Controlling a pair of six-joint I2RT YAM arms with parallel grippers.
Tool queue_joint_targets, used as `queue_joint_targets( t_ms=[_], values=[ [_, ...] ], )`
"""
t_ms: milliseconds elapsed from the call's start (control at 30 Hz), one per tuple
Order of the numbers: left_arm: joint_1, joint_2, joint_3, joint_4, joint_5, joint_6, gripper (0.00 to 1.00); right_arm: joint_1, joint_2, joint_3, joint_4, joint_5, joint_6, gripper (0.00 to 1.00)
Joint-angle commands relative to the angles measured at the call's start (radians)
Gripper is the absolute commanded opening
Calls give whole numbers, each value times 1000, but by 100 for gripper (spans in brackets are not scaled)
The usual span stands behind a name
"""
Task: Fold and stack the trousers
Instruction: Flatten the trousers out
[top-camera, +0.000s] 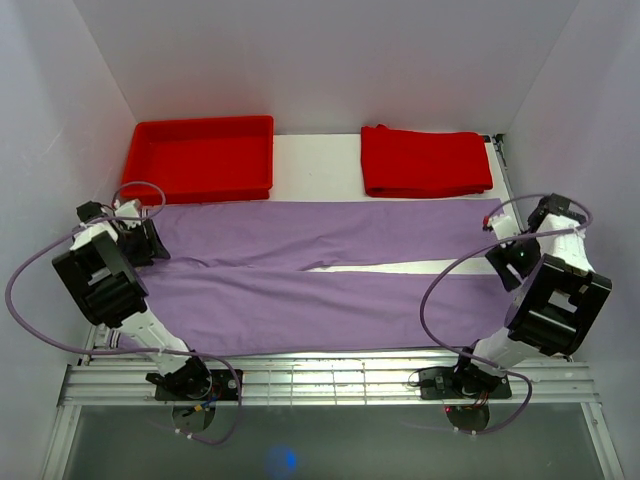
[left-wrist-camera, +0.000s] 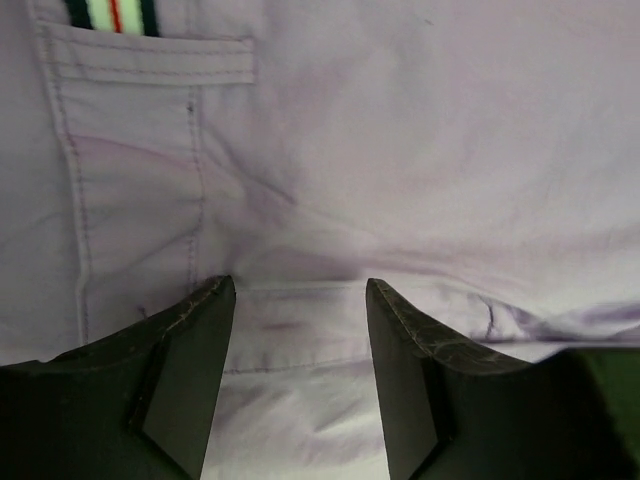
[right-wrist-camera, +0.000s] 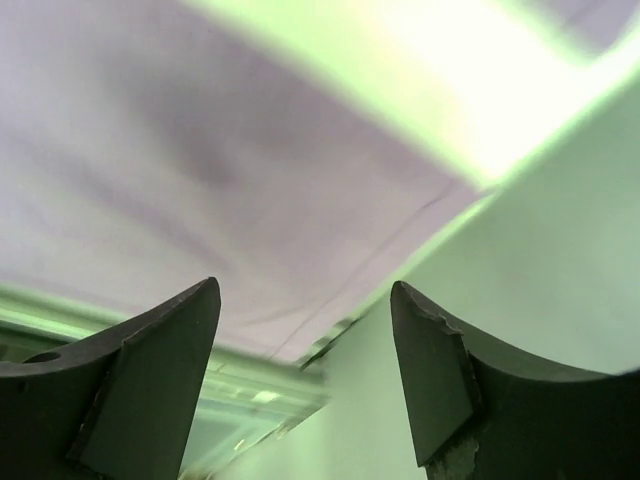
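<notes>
The lilac trousers (top-camera: 320, 275) lie flat across the table, waist at the left, leg ends at the right, with a strip of white table showing between the legs. My left gripper (top-camera: 150, 243) is open just above the waist end; its wrist view shows a back pocket (left-wrist-camera: 150, 150) and seams between the fingers (left-wrist-camera: 190, 370). My right gripper (top-camera: 505, 255) is open at the leg ends; its wrist view shows the hem (right-wrist-camera: 300, 220) and the table's edge below it. Neither gripper holds anything.
A rigid red tray (top-camera: 200, 158) stands at the back left. A folded red cloth (top-camera: 425, 160) lies at the back right. White walls close in on both sides. A metal rail (top-camera: 330, 380) runs along the near edge.
</notes>
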Motion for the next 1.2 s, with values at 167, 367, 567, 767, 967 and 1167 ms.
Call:
queue_joint_targets(
  t_ms=[167,367,567,767,967,1167],
  values=[
    [-108,-118,79,-110,34,161,66,242,142,239,41,-142,208,71],
    [-204,-57,97,-32,-2,109,63,314,362,398,144,-110,329,69],
    [-246,47,114,28,-78,89,61,328,452,337,247,-38,338,66],
    [-246,46,44,-2,-107,168,59,305,397,109,328,29,256,65],
    [-226,-12,-53,-19,-114,247,58,238,315,-43,337,43,180,63],
    [-221,-60,-85,-74,-98,287,57,203,217,-98,285,39,111,61]
  ],
)
